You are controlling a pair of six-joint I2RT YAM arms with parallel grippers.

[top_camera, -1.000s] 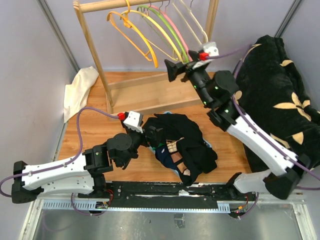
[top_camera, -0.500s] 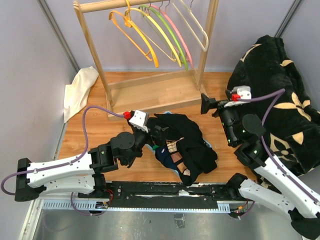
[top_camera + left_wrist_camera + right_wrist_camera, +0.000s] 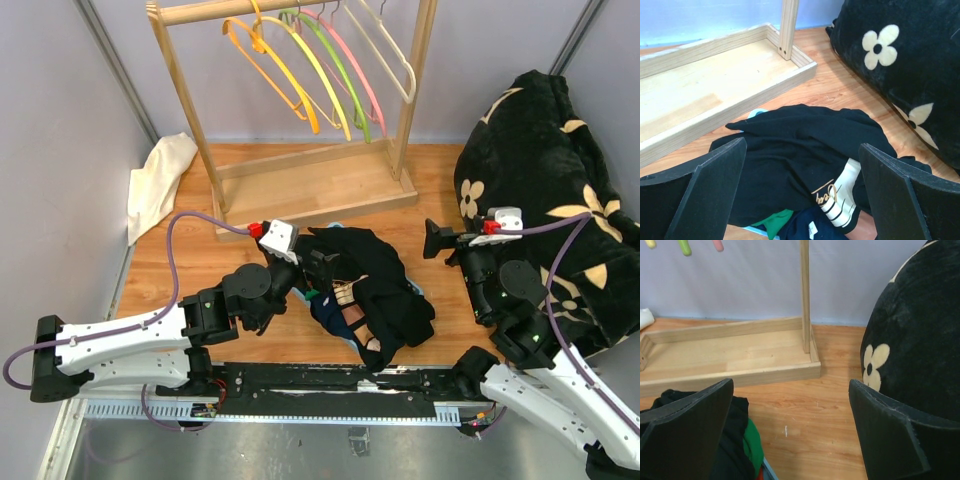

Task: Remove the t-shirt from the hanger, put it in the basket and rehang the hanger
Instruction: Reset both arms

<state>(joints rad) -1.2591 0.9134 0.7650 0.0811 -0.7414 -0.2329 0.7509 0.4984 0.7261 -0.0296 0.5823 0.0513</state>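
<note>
left pincer [image 3: 801, 146] and right pincer [image 3: 791, 384] gape empty above wooden table [image 3: 170, 262], pale walls [image 3: 60, 130] around.

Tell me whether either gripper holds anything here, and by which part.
Nothing is held. The left gripper stands open facing the clothes pile, gripping none of it; the right gripper is open over the wooden tabletop beside it.

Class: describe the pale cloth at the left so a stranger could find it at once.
Find the wooden clothes rack at the back. Left of its left upright, by the wall, lies a crumpled cloth. It alone is cream-white; the clothes pile in the middle and the flowered blanket on the right are dark.
</note>
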